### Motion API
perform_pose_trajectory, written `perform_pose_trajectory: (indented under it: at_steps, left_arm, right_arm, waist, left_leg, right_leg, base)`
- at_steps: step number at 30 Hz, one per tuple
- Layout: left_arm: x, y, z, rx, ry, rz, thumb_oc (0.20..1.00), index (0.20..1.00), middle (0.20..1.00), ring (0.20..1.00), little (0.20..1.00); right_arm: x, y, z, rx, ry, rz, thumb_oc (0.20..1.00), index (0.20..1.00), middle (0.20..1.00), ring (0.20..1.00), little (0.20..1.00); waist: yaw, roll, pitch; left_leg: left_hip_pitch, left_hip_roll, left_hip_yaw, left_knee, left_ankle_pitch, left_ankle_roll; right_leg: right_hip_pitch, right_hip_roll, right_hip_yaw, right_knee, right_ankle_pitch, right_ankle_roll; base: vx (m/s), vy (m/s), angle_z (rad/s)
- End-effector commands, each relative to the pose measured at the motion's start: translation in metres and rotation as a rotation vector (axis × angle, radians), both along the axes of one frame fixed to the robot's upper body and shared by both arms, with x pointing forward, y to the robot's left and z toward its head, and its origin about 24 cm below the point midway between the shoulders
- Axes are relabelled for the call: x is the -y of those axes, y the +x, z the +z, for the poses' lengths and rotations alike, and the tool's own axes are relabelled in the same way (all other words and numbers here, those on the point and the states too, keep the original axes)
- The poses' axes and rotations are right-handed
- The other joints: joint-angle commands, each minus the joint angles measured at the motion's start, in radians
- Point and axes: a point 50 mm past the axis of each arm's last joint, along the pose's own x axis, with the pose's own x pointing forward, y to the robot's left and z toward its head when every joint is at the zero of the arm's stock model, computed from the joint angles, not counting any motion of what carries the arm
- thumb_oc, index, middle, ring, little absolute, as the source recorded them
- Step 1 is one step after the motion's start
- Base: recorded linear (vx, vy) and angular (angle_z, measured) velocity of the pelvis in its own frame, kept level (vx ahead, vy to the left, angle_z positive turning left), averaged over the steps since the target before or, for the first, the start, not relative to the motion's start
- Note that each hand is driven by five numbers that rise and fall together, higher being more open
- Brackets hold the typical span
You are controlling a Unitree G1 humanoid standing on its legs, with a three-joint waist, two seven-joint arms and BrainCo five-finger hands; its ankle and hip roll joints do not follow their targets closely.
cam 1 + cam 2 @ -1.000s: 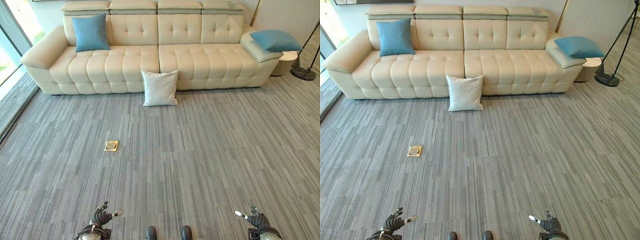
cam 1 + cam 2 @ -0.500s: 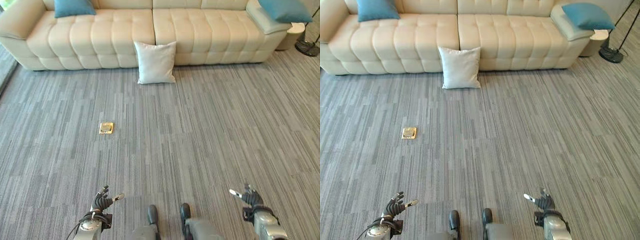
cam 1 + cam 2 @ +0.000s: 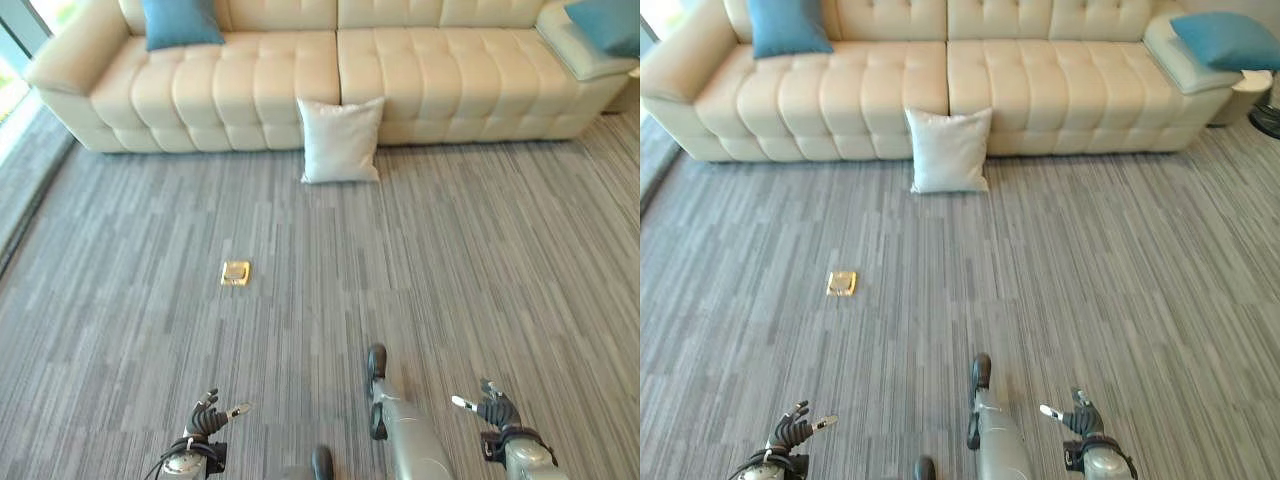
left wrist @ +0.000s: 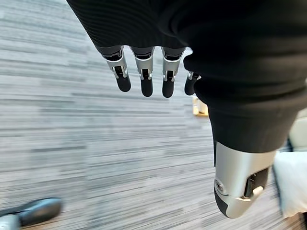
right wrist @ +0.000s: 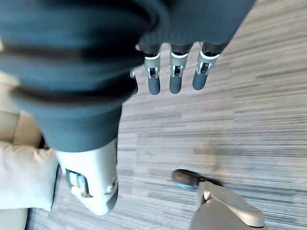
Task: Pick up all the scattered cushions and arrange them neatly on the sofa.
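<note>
A white cushion (image 3: 340, 140) leans on the cream sofa (image 3: 250, 90); blue cushions (image 3: 180, 20) sit atop. Left robot hand (image 3: 205, 420) and right robot hand (image 3: 495, 412) hang relaxed, empty.

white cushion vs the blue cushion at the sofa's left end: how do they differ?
Colour: the white cushion is off-white; the blue cushion is teal blue.
Place: the white cushion stands on the carpet; the blue cushion sits up on the sofa seat.
Support: the white cushion leans on the sofa's front; the blue cushion leans on the backrest.
Both are square, propped roughly upright, and untouched by either hand.
</note>
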Motion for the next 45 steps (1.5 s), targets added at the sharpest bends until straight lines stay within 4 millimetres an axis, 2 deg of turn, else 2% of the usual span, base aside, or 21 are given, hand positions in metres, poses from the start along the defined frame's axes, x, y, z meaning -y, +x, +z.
perform_pose_trajectory:
  at_steps: [1,4,7,9,10,12,13,14,15,19,21,23,25,28,30,32,33,34,39,42,45]
  left_arm:
    - [-0.003,0.021,0.012,0.082,0.022,-0.037,1.000,1.000,1.000,1.000,1.000]
    - [-0.001,0.020,0.008,0.054,0.020,-0.048,1.000,1.000,1.000,1.000,1.000]
    - [0.003,0.023,0.007,0.041,0.023,-0.074,1.000,1.000,1.000,1.000,1.000]
    - [0.004,0.023,0.006,0.034,0.022,-0.083,1.000,1.000,1.000,1.000,1.000]
    - [0.004,0.024,0.006,0.036,0.022,-0.082,1.000,1.000,1.000,1.000,1.000]
    - [0.003,0.021,0.007,0.035,0.026,-0.091,1.000,1.000,1.000,1.000,1.000]
    - [0.003,0.021,0.007,0.035,0.027,-0.091,1.000,1.000,1.000,1.000,1.000]
    - [0.002,0.020,0.007,0.035,0.030,-0.090,1.000,1.000,1.000,1.000,1.000]
    - [0.002,0.019,0.007,0.036,0.030,-0.089,1.000,1.000,1.000,1.000,1.000]
    - [-0.003,0.009,0.004,0.003,0.038,-0.077,1.000,1.000,1.000,1.000,1.000]
    - [-0.005,0.007,0.003,-0.009,0.040,-0.080,1.000,1.000,1.000,1.000,1.000]
    - [-0.008,0.007,0.004,-0.016,0.054,-0.087,1.000,1.000,1.000,1.000,1.000]
    - [-0.009,0.010,0.006,-0.002,0.061,-0.090,1.000,1.000,1.000,1.000,1.000]
    - [-0.013,0.020,0.012,0.032,0.075,-0.084,1.000,1.000,1.000,1.000,1.000]
    - [-0.012,0.026,0.014,0.046,0.073,-0.082,1.000,1.000,1.000,1.000,1.000]
    - [-0.012,0.026,0.014,0.047,0.072,-0.082,1.000,1.000,1.000,1.000,1.000]
    - [-0.010,0.027,0.014,0.058,0.060,-0.079,1.000,1.000,1.000,1.000,1.000]
    - [-0.009,0.028,0.015,0.064,0.054,-0.074,1.000,1.000,1.000,1.000,1.000]
    - [-0.008,0.029,0.013,0.069,0.044,-0.043,1.000,1.000,1.000,1.000,1.000]
    - [-0.008,0.025,0.011,0.054,0.051,-0.039,1.000,1.000,1.000,1.000,1.000]
    - [-0.005,0.020,0.007,0.037,0.045,-0.054,1.000,1.000,1.000,1.000,1.000]
  right_arm:
    - [0.017,0.035,0.028,0.162,-0.054,0.003,1.000,1.000,1.000,1.000,1.000]
    - [0.024,0.037,0.031,0.175,-0.061,-0.030,1.000,1.000,1.000,1.000,1.000]
    - [0.028,0.037,0.031,0.170,-0.068,-0.044,1.000,1.000,1.000,1.000,1.000]
    - [0.029,0.035,0.030,0.159,-0.071,-0.051,1.000,1.000,1.000,1.000,1.000]
    - [0.029,0.036,0.030,0.161,-0.070,-0.051,1.000,1.000,1.000,1.000,1.000]
    - [0.027,0.036,0.028,0.152,-0.078,-0.045,1.000,1.000,1.000,1.000,1.000]
    - [0.027,0.036,0.028,0.151,-0.078,-0.045,1.000,1.000,1.000,1.000,1.000]
    - [0.026,0.038,0.029,0.156,-0.083,-0.038,1.000,1.000,1.000,1.000,1.000]
    - [0.026,0.038,0.029,0.157,-0.087,-0.034,1.000,1.000,1.000,1.000,1.000]
    - [0.022,0.034,0.025,0.127,-0.087,-0.005,1.000,1.000,1.000,1.000,1.000]
    - [0.018,0.032,0.023,0.118,-0.083,0.022,1.000,1.000,1.000,1.000,1.000]
    - [0.012,0.031,0.021,0.114,-0.059,0.034,1.000,1.000,1.000,1.000,1.000]
    - [0.006,0.032,0.020,0.123,-0.039,0.047,1.000,1.000,1.000,1.000,1.000]
    - [-0.001,0.041,0.023,0.152,-0.027,0.065,1.000,1.000,1.000,1.000,1.000]
    - [-0.005,0.047,0.026,0.174,-0.015,0.073,1.000,1.000,1.000,1.000,1.000]
    - [-0.005,0.047,0.026,0.174,-0.015,0.073,1.000,1.000,1.000,1.000,1.000]
    - [-0.003,0.047,0.028,0.182,-0.014,0.070,1.000,1.000,1.000,1.000,1.000]
    - [-0.002,0.047,0.028,0.183,-0.017,0.067,1.000,1.000,1.000,1.000,1.000]
    - [0.003,0.049,0.029,0.170,-0.034,0.056,1.000,1.000,1.000,1.000,1.000]
    - [0.006,0.045,0.028,0.154,-0.050,0.062,1.000,1.000,1.000,1.000,1.000]
    - [0.013,0.033,0.023,0.121,-0.047,0.044,1.000,1.000,1.000,1.000,1.000]
  waist:
    - [-0.021,0.020,0.007]
    - [-0.017,0.013,0.020]
    - [0.004,-0.021,0.038]
    - [0.027,-0.030,0.046]
    - [0.026,-0.037,0.046]
    - [0.063,-0.041,0.044]
    - [0.063,-0.043,0.045]
    - [0.085,-0.035,0.040]
    - [0.091,-0.033,0.035]
    - [0.123,-0.039,0.001]
    - [0.132,-0.049,-0.017]
    - [0.131,-0.078,-0.027]
    - [0.128,-0.099,-0.033]
    - [0.123,-0.090,-0.011]
    - [0.099,-0.055,0.018]
    - [0.098,-0.053,0.016]
    - [0.067,-0.043,0.032]
    - [0.057,-0.043,0.040]
    - [0.015,-0.051,0.068]
    - [-0.002,-0.046,0.068]
    - [-0.018,-0.048,0.034]
  left_leg:
    - [0.008,0.071,0.033,0.138,0.209,-0.097]
    - [-0.103,0.143,0.130,0.405,0.298,-0.094]
    - [-0.253,0.157,0.195,0.463,0.218,-0.054]
    - [-0.357,0.141,0.202,0.402,0.148,-0.052]
    - [-0.364,0.136,0.216,0.393,0.170,-0.038]
    - [-0.447,0.112,0.215,0.131,0.211,-0.043]
    - [-0.443,0.110,0.216,0.126,0.213,-0.043]
    - [-0.471,0.099,0.196,-0.034,0.292,-0.065]
    - [-0.487,0.097,0.196,-0.081,0.306,-0.067]
    - [-0.512,0.099,0.199,-0.124,0.347,-0.062]
    - [-0.507,0.085,0.180,-0.077,0.376,-0.047]
    - [-0.492,0.067,0.197,-0.028,0.339,-0.025]
    - [-0.464,0.048,0.213,-0.003,0.284,0.003]
    - [-0.393,0.038,0.221,0.008,0.213,0.047]
    - [-0.279,0.034,0.191,-0.027,0.175,0.058]
    - [-0.281,0.036,0.191,-0.028,0.176,0.058]
    - [-0.206,0.023,0.165,-0.053,0.151,0.048]
    - [-0.181,0.017,0.155,-0.057,0.137,0.045]
    - [-0.057,-0.017,0.087,-0.091,0.062,0.019]
    - [0.012,-0.018,0.065,-0.099,0.015,0.008]
    - [0.072,-0.020,0.018,-0.081,-0.005,-0.014]
  right_leg:
    - [0.014,0.018,-0.019,0.024,-0.082,0.044]
    - [0.101,0.052,0.004,0.036,-0.171,-0.019]
    - [0.181,0.046,0.028,0.019,-0.205,-0.029]
    - [0.248,0.052,0.044,-0.003,-0.237,-0.016]
    - [0.238,0.044,0.039,-0.006,-0.220,-0.020]
    - [0.320,0.055,0.067,-0.040,-0.242,0.003]
    - [0.322,0.053,0.067,-0.040,-0.242,0.003]
    - [0.393,0.078,0.089,-0.063,-0.265,0.011]
    - [0.419,0.085,0.102,-0.065,-0.280,0.015]
    - [0.506,0.090,0.166,-0.038,-0.324,0.024]
    - [0.507,0.071,0.178,0.024,-0.295,0.038]
    - [0.488,0.027,0.179,0.110,-0.226,0.078]
    - [0.439,-0.007,0.190,0.246,-0.083,0.120]
    - [0.339,-0.047,0.165,0.434,0.053,0.140]
    - [0.190,-0.044,0.117,0.515,-0.035,0.097]
    - [0.189,-0.042,0.116,0.512,-0.032,0.096]
    - [0.131,-0.028,0.067,0.412,-0.129,0.080]
    - [0.108,-0.026,0.053,0.349,-0.139,0.078]
    - [0.003,-0.025,0.056,-0.061,-0.059,0.121]
    - [-0.055,-0.031,0.021,-0.104,-0.034,0.141]
    - [-0.008,-0.031,0.056,-0.088,0.018,0.128]
  base:
    - [0.22,-0.152,0.00]
    - [0.47,-0.300,-0.12]
    - [0.35,-0.156,-0.27]
    - [0.34,-0.060,-0.07]
    - [0.42,0.011,-0.04]
    - [0.38,0.035,0.03]
    - [0.49,0.060,-0.44]
    - [0.54,0.071,-0.50]
    - [0.75,0.100,-0.43]
    - [0.62,0.163,-0.34]
    - [0.54,0.214,-0.72]
    - [0.39,0.184,-0.68]
    - [0.39,0.204,-0.20]
    - [0.35,0.196,0.01]
    - [0.44,0.208,0.01]
    - [0.30,0.067,0.11]
    - [0.47,0.021,0.39]
    - [0.61,-0.001,0.47]
    - [0.44,-0.072,0.36]
    - [0.51,-0.121,0.15]
    - [0.45,-0.173,0.43]
